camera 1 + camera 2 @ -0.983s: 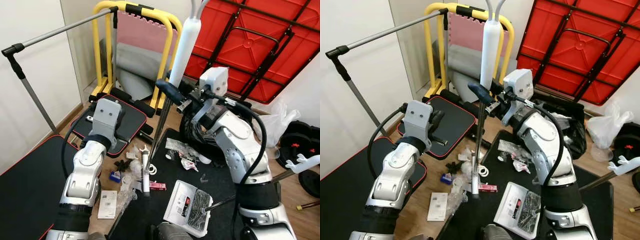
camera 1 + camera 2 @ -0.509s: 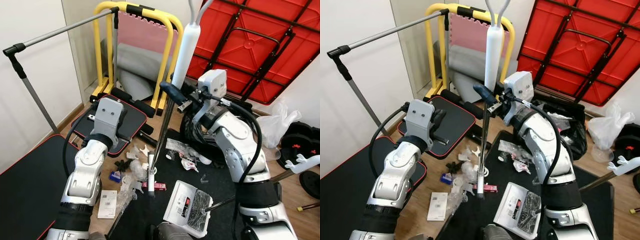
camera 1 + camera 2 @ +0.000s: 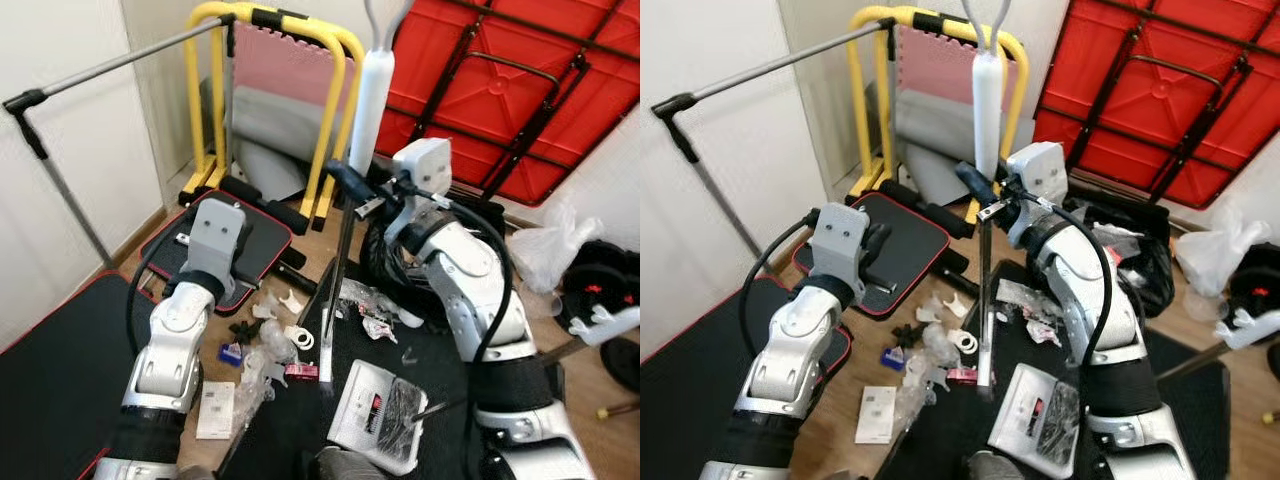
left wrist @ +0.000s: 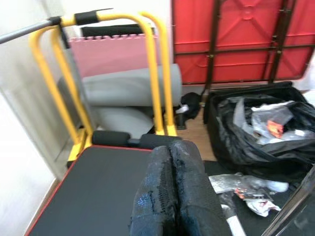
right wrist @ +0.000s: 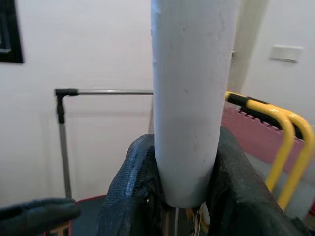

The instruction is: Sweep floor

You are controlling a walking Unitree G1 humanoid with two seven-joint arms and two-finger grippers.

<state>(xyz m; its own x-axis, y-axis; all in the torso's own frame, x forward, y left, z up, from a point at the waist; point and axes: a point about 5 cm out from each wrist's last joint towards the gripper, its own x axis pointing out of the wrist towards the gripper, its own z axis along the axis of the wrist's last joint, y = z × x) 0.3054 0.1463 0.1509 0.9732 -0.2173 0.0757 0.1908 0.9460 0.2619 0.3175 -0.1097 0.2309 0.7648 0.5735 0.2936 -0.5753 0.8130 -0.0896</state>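
Right gripper (image 3: 985, 197) clamped on the white grip of the broom (image 3: 986, 110), shaft near upright, its foot down among the litter (image 3: 940, 345) just left of the dustpan (image 3: 1035, 415); left gripper (image 4: 170, 196) shut, empty, raised beside the litter.

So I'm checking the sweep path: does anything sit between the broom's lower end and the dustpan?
Nothing visible does. The right pincer grips the broom by its white handle; its lower end stands among scattered litter, right beside the dustpan on the black mat.
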